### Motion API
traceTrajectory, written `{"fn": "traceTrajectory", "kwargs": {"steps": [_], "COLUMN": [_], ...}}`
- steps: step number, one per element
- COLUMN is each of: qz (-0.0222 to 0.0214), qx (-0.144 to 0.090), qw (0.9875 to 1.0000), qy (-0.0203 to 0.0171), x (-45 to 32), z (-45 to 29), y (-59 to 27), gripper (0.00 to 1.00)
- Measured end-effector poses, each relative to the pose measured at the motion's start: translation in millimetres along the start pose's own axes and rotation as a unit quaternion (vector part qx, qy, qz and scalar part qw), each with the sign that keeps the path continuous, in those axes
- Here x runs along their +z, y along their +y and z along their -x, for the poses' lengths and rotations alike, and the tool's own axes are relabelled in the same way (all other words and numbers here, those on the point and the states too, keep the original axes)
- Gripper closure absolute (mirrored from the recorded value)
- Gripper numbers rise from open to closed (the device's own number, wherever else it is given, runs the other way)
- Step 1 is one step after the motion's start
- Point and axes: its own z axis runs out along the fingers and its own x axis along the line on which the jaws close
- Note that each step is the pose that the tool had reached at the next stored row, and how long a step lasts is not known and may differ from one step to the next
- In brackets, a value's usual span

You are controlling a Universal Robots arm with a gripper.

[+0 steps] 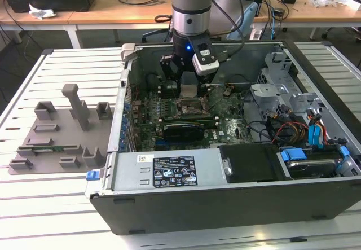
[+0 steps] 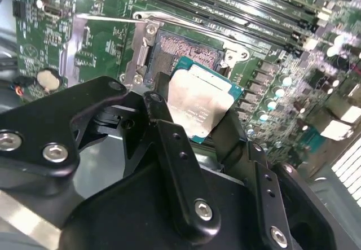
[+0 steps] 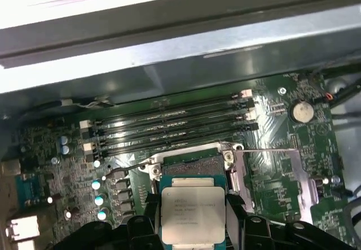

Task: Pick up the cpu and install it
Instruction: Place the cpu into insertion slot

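The gripper (image 2: 195, 116), its fingers (image 2: 159, 110) closed on two opposite edges of the cpu (image 3: 193, 211), holds the chip flat, metal top up, just above the open motherboard socket (image 3: 190, 162) and overlapping one edge of it, presumably to keep it level and square with that socket.

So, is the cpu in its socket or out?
Out. The gripper holds the cpu over the open socket, whose contact field shows bare.
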Motion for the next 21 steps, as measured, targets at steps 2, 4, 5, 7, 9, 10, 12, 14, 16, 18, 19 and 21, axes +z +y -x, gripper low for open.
{"fn": "traceTrajectory", "kwargs": {"steps": [2, 4, 5, 7, 9, 10, 12, 14, 16, 18, 19, 21], "qz": [-0.0002, -0.0004, -0.0005, -0.0008, -0.0010, -0.0011, -0.0013, -0.0015, -0.0017, -0.0019, -0.0020, -0.0023], "qx": [0.017, 0.041, 0.048, 0.075, 0.091, 0.105, 0.125, 0.142, 0.160, 0.181, 0.189, 0.209], "qw": [0.9999, 0.9991, 0.9989, 0.9972, 0.9958, 0.9944, 0.9922, 0.9899, 0.9871, 0.9835, 0.9820, 0.9778], "qy": [-0.0005, -0.0011, -0.0013, -0.0021, -0.0025, -0.0029, -0.0034, -0.0039, -0.0044, -0.0050, -0.0052, -0.0058], "x": [0.0, 0.2, 0.2, 0.3, 0.3, 0.4, 0.4, 0.5, 0.5, 0.6, 0.6, 0.7], "z": [0.0, 0.0, 0.0, 0.0, 0.0, 0.0, 0.0, 0.0, 0.0, 0.0, 0.0, 0.0], "y": [0.0, 0.0, 0.0, 0.0, 0.0, 0.0, 0.0, 0.0, 0.0, 0.0, 0.0, 0.0], "gripper": [0.45, 0.45, 0.45, 0.45, 0.45, 0.45, 0.45, 0.45, 0.45, 0.45, 0.45, 0.45]}}
